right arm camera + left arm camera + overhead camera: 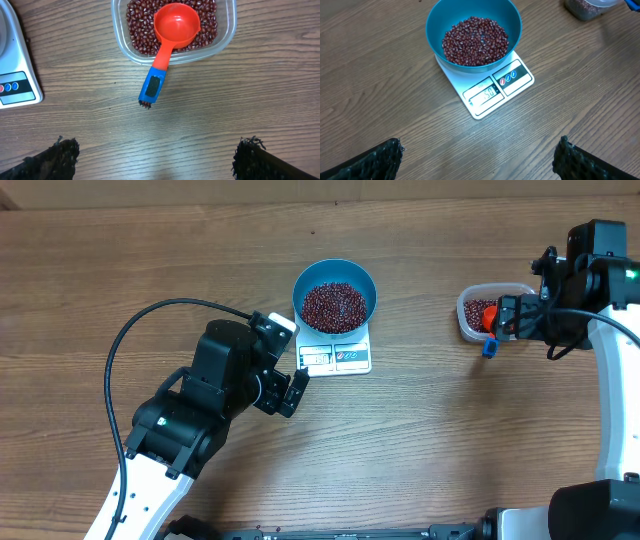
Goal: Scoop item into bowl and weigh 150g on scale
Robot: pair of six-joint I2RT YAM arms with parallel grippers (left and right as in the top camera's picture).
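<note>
Counter (150, 240), wood; left jaws spread wide and empty, short of the scale (337, 358); right jaws likewise released, near the tub (119, 35); bowl (436, 25) sits on scale, mid-counter toward far edge, partly filled; tub toward right edge, scoop (172, 27) resting in it, empty; beans (475, 40) loose, light, likely to roll; judged: move by scoop only, gripping stiff blue handle end (152, 89) overhanging rim; display digits unclear.

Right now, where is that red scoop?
From overhead, the red scoop lies in the clear tub of beans at far right, blue handle poking over the rim, right of the scale.
</note>
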